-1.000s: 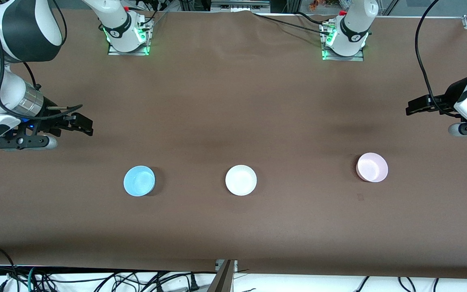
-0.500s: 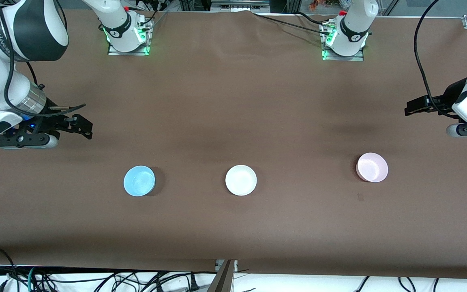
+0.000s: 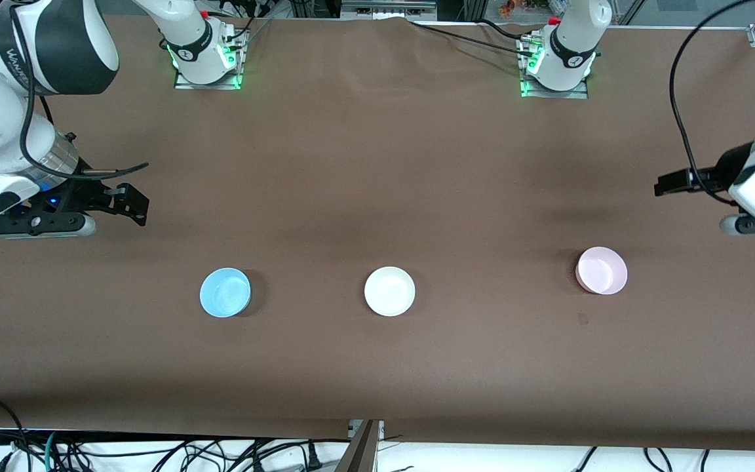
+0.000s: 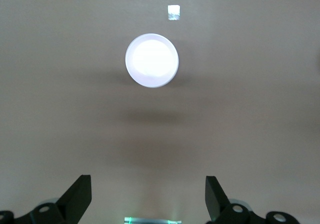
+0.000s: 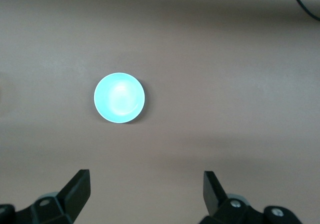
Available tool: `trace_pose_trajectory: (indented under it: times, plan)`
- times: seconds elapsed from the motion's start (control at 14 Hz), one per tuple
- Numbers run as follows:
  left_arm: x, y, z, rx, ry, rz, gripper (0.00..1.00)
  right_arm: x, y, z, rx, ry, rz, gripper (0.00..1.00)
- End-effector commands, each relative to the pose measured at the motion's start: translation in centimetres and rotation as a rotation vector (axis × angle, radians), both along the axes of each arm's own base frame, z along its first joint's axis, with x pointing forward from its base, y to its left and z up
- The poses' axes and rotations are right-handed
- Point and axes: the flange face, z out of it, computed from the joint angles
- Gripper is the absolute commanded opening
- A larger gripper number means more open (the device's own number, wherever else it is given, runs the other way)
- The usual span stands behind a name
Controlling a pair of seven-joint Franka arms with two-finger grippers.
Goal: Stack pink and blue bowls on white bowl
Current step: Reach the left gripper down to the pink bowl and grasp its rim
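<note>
Three bowls stand in a row on the brown table: the blue bowl (image 3: 225, 292) toward the right arm's end, the white bowl (image 3: 389, 291) in the middle, the pink bowl (image 3: 601, 270) toward the left arm's end. My right gripper (image 3: 134, 204) hovers open and empty, up in the air off to the side of the blue bowl. The blue bowl also shows in the right wrist view (image 5: 119, 97), ahead of the right gripper (image 5: 145, 181). My left gripper (image 3: 660, 185) hovers open and empty to the side of the pink bowl, which shows washed out in the left wrist view (image 4: 151, 60) ahead of the left gripper (image 4: 147, 186).
The arm bases (image 3: 207, 62) (image 3: 556, 65) stand at the table's edge farthest from the front camera. A small mark (image 3: 582, 318) lies on the table near the pink bowl, nearer to the front camera. Cables (image 3: 154, 452) hang below the near edge.
The left gripper has shifted slightly toward the pink bowl. The right arm's elbow has swung a little toward the table's middle; its gripper barely moved. The bowls have not moved.
</note>
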Motion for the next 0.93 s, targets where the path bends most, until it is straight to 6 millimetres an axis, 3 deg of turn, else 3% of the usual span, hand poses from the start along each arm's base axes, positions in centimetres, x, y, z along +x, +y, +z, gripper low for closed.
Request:
trace_pose_trajectory:
  times: [0.0, 0.21, 0.29, 0.43, 0.71, 0.86]
  plan:
    - [2.6, 3.2, -4.5, -0.021, -0.019, -0.003, 1.00, -0.2, -0.1, 0.3, -0.014, -0.008, -0.009, 1.00]
    - [5.0, 4.5, -11.6, -0.033, -0.019, -0.036, 1.00, 0.0, -0.5, 0.0, -0.004, -0.002, -0.030, 1.00]
    - [5.6, 6.0, -14.0, -0.034, -0.023, -0.015, 1.00, 0.0, -0.7, 0.0, -0.001, -0.003, -0.034, 1.00]
    - [6.7, 6.5, -18.0, -0.034, -0.037, -0.009, 1.00, 0.0, -0.8, 0.1, 0.019, -0.003, -0.043, 1.00]
    - [7.9, 7.5, -24.1, -0.089, -0.094, -0.027, 1.00, 0.1, -0.8, 0.3, 0.065, 0.002, -0.048, 1.00]
    - [7.6, 7.7, -25.8, -0.103, -0.119, -0.017, 1.00, 0.1, -1.0, 0.3, 0.064, 0.004, -0.049, 1.00]
